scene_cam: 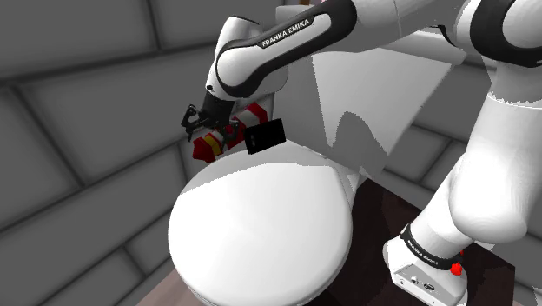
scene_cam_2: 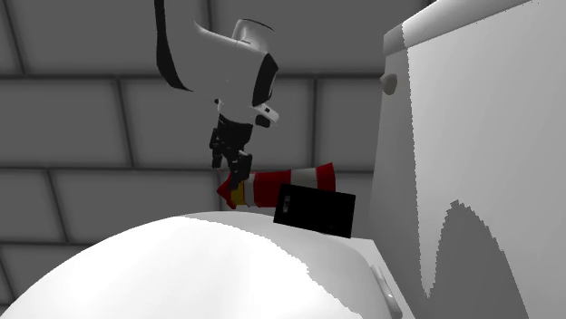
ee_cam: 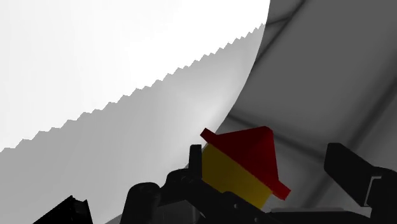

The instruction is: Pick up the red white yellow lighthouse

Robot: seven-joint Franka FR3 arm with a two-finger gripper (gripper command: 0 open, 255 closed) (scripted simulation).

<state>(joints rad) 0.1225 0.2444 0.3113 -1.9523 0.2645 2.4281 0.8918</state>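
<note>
The lighthouse [scene_cam: 253,113] lies on its side at the far rim of the white toilet lid [scene_cam: 261,226], its red-and-white striped body pointing toward the tank. Its yellow lantern and red cone roof [ee_cam: 240,167] face away from the tank. My gripper [scene_cam: 213,129] comes down over that lantern end, open, fingers straddling it. In the wrist view the right finger [ee_cam: 348,168] stands apart from the roof. In the second exterior view the gripper [scene_cam_2: 238,172] hangs over the lighthouse [scene_cam_2: 292,184]. I cannot tell whether the lighthouse rests on the lid.
A black box [scene_cam: 265,136] stands on the lid between lighthouse and tank, also seen as the black box [scene_cam_2: 315,210] in front of the striped body. The white tank [scene_cam_2: 472,136] rises close by. Grey tiled wall and floor lie behind. My stand [scene_cam: 426,269] is at lower right.
</note>
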